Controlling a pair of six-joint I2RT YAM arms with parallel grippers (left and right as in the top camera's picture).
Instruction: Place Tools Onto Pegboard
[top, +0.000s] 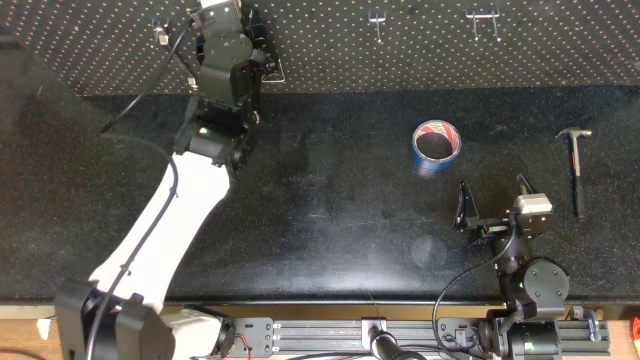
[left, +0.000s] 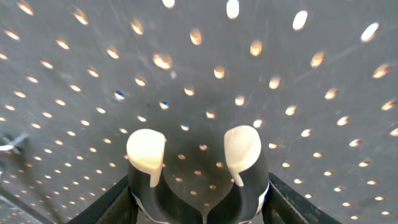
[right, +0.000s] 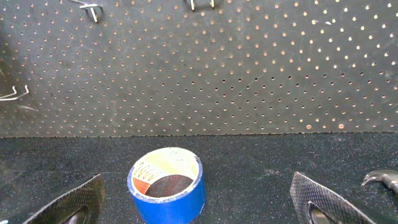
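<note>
Pegboard (top: 420, 50) runs along the tabletop's (top: 330, 230) back edge, no tools on it. Two wire hooks (top: 377, 22) (top: 483, 22) sit high on its right half, just below the top view's upper edge. A third small hook (top: 160, 35) is at far left. Another wire piece (top: 272, 72) is just beside the left arm's wrist; its shape is hard to make out.

Tape roll (top: 437, 145) is blue and lies flat, hole up, on the tabletop's right half nearer the back edge. Hammer (top: 575, 170) lies near the right edge, head toward the pegboard, well apart from the tape. In the right wrist view only its head shows; the rest is cut off.

Left gripper (left: 194, 155) is up against the pegboard's left part, jaws partly apart, nothing between the pale fingertips (left: 146, 155). From above its fingers are hidden by the arm's own body, so contact with the board can't be confirmed.

Right gripper (top: 492, 195) is low over the tabletop's front right, jaws spread wide, holding nothing and facing the tape roll. Whether it rests on the tabletop can't be told.
</note>
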